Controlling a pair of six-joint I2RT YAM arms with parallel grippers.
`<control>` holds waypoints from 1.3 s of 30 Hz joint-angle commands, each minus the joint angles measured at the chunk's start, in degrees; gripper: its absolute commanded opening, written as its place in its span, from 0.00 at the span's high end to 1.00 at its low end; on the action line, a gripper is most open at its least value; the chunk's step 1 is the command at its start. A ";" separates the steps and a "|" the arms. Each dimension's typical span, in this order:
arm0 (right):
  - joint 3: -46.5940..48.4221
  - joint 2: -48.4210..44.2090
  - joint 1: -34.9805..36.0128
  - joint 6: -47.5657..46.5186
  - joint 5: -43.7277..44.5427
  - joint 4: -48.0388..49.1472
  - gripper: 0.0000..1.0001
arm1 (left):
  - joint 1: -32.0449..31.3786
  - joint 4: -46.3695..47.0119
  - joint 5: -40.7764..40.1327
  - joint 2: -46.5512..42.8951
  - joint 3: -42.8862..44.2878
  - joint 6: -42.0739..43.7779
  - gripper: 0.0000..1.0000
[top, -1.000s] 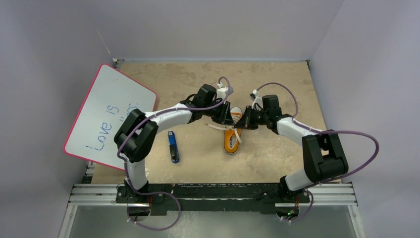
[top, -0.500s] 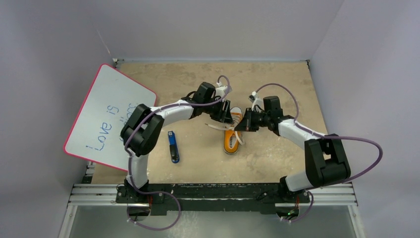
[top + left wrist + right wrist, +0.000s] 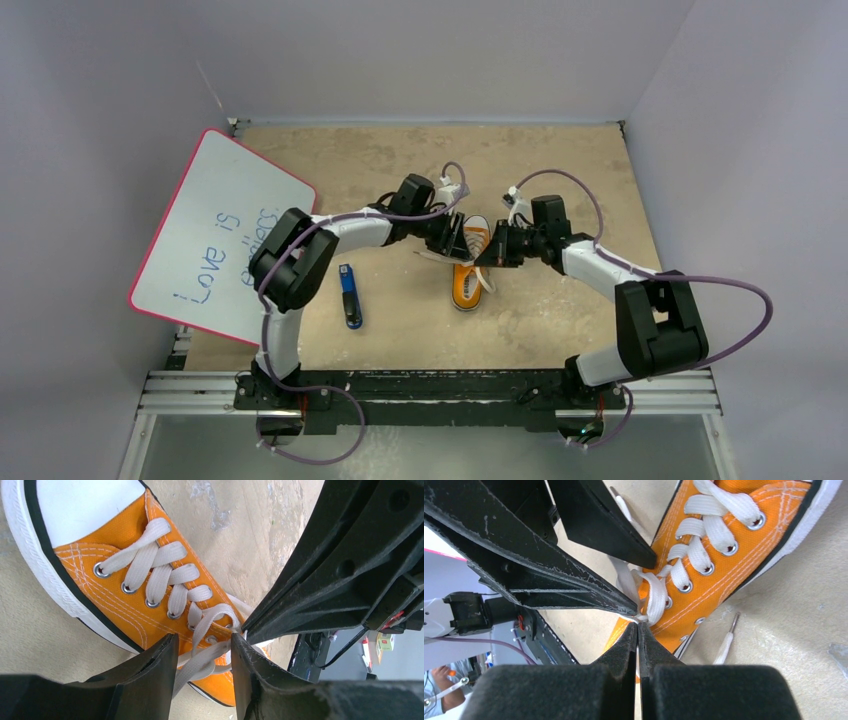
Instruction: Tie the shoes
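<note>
The orange sneaker with white toe cap lies mid-table, toe pointing away. My left gripper hovers over its lace area from the left. In the left wrist view it is open, with white laces running loosely through the gap, over the orange canvas. My right gripper comes in from the right. In the right wrist view it is shut, its tips pinching a white lace beside the shoe's eyelets. The two grippers' tips nearly touch.
A pink-rimmed whiteboard leans at the left. A blue-and-black stapler lies left of the shoe. A loose lace end rests on the table beside the shoe. Grey walls enclose the table.
My left arm's elbow has swung right and its gripper has shifted slightly nearer onto the laces. My right gripper has edged slightly right, still pinching.
</note>
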 commanded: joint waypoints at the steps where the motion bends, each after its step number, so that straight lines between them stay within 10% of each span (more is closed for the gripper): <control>1: 1.66 -1.41 0.17 -0.28 2.75 -0.82 1.00 | 0.08 4.62 3.13 -2.30 -1.48 -0.87 0.59; 39: 3.82 2.18 0.43 -0.19 1.63 -1.56 1.00 | 0.81 15.20 4.14 -3.62 -5.32 -7.75 0.51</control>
